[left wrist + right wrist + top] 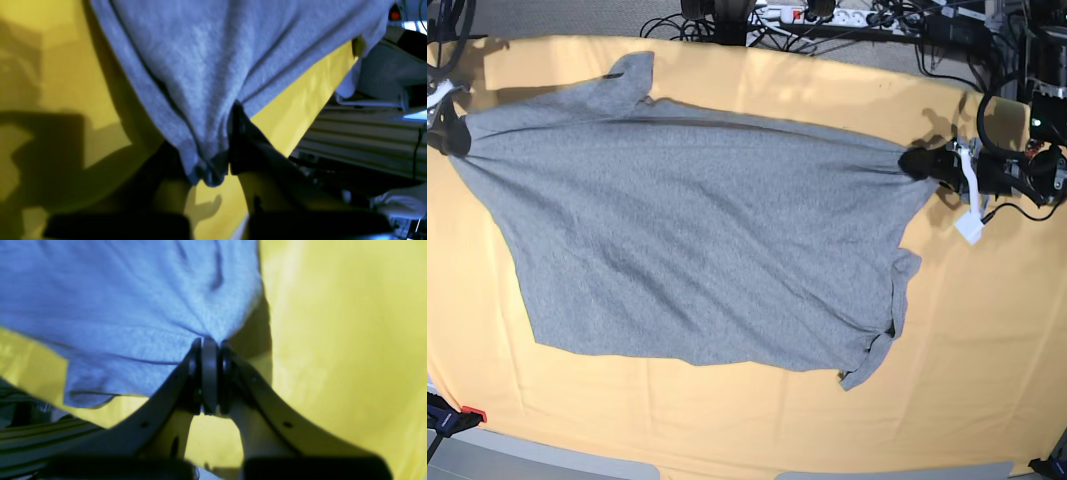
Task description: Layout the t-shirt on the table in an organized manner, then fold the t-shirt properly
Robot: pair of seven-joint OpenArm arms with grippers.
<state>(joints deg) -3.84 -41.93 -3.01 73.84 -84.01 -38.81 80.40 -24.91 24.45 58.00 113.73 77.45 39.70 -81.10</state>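
Both tools grip the t-shirt [707,260]: the left tool [919,163] is clamped on a bunched edge at the shirt's right end in the base view, and the right tool [210,343] is pinched tight on cloth at the shirt's opposite end. Between them the grey shirt spreads across the bench [987,340], plain side up; one sleeve seems folded under near the lower edge.

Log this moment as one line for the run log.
phase: spreading | shirt: stretched between both tools over table | left tool: shut on shirt | right tool: shut on shirt | fold: not yet begun
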